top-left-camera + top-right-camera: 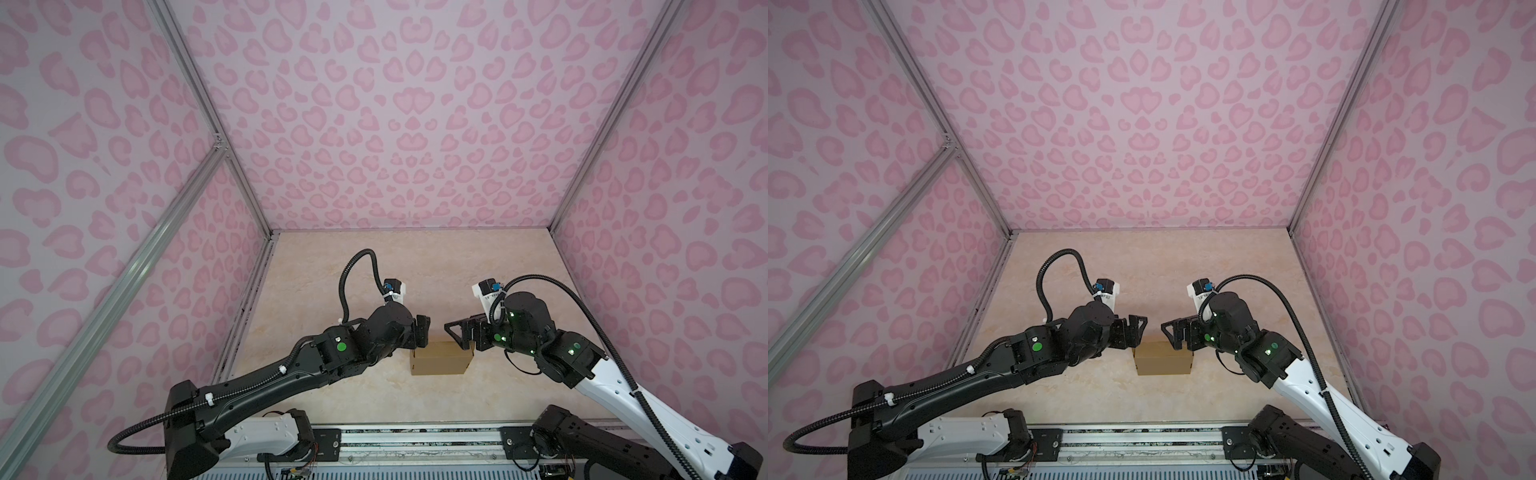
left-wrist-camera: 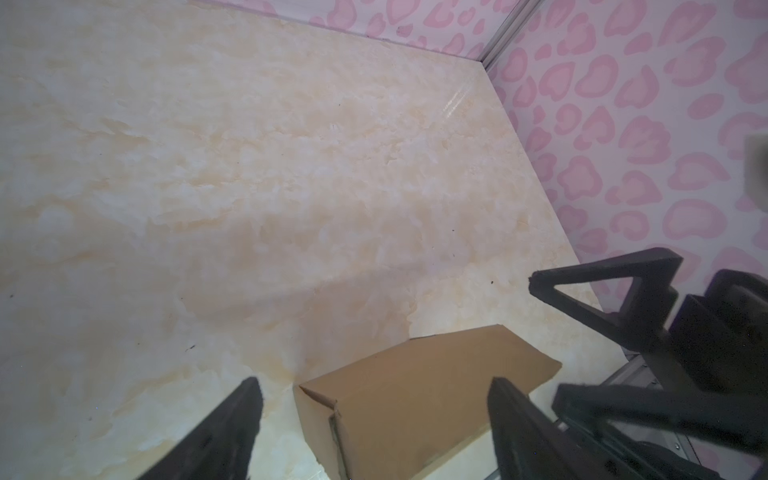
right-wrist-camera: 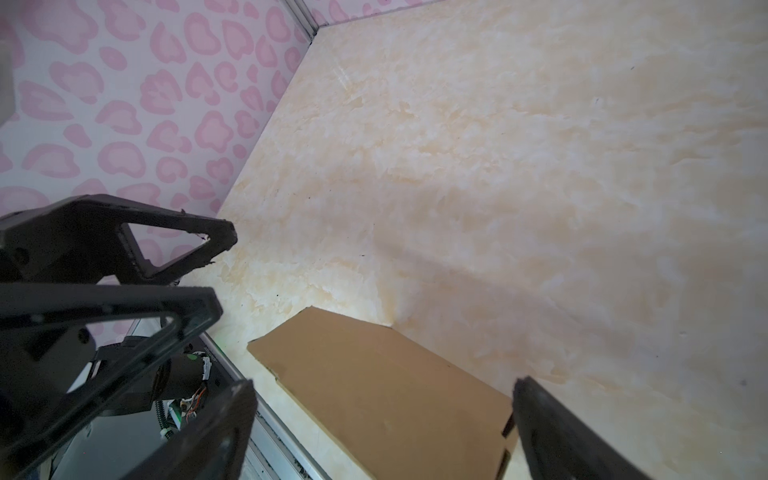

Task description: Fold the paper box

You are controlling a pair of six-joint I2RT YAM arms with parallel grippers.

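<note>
— Nearest the camera, what's there?
— Both arm bases, at the table's [image 1: 332, 399] 6 o'clock edge.
— And the paper box [image 1: 441, 358]?
— Closed up (plain brown), resting on the table just past them, near centre.
— Left gripper [image 1: 423, 330]?
— Above the box's 10 o'clock corner, jaws spread wide, holding nothing.
— Right gripper [image 1: 459, 332]?
— Over the 2 o'clock corner, likewise wide apart and empty.

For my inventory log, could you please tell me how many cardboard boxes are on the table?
1. The paper box sits closed on the table near its front middle, below and between the two arms' hands. No others show, though the arms hide some tabletop.
</note>
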